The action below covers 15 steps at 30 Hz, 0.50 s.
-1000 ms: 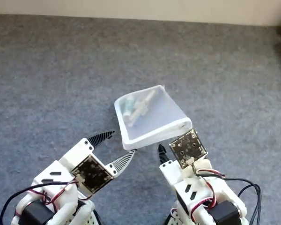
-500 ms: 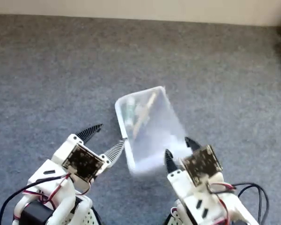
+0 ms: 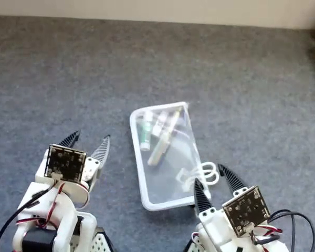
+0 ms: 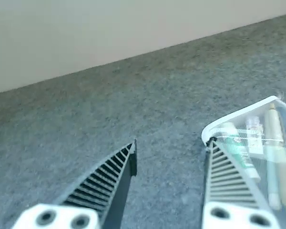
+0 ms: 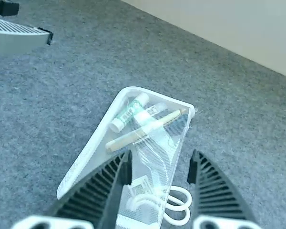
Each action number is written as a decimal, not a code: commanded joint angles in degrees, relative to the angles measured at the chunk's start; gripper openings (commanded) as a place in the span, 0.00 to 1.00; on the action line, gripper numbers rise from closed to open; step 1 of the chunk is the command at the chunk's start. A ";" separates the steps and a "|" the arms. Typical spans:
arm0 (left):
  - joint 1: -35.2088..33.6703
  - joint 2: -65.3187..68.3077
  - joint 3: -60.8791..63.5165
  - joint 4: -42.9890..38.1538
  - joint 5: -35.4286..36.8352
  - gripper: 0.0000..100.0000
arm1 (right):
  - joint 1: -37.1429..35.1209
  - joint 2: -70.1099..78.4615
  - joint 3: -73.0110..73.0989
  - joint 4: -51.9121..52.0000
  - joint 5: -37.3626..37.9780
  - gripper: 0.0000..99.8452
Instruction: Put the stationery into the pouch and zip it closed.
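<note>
High view: clear plastic pouch with white edging (image 3: 168,176) lies flat on the grey felt tabletop (image 3: 241,79), midway between the side edges and closer to the near edge. Pens and small tubes (image 3: 158,137) sit inside its far end. White cord loop (image 3: 210,170) trails from its near end. Left gripper (image 3: 89,136) beside the pouch, fingers apart, empty. Right gripper (image 3: 207,174) fingers apart either side of the loop, holding nothing.

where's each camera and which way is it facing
High view: fixed overhead, looking down; left gripper and right gripper at the bottom.
Left wrist view: on the left arm, facing low toward the wall, past its open gripper.
Right wrist view: on the right arm, tilted down at the pouch, past its open gripper.
All share the pouch.
</note>
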State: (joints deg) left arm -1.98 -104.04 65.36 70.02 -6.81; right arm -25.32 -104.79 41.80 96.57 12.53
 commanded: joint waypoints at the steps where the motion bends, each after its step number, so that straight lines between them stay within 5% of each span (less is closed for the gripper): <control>1: -3.12 -0.66 2.95 -1.76 0.35 0.22 | 0.75 -0.57 -2.15 0.57 0.79 0.18; 7: -8.22 -0.66 11.82 -4.04 0.62 0.22 | 1.80 -0.57 4.70 -0.13 0.79 0.18; 15: -9.10 -0.66 22.90 -11.96 0.35 0.03 | 21.58 -0.57 17.45 -13.41 0.79 0.18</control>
State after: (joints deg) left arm -10.59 -103.96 86.73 62.02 -6.81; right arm -10.73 -104.79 54.73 89.45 12.53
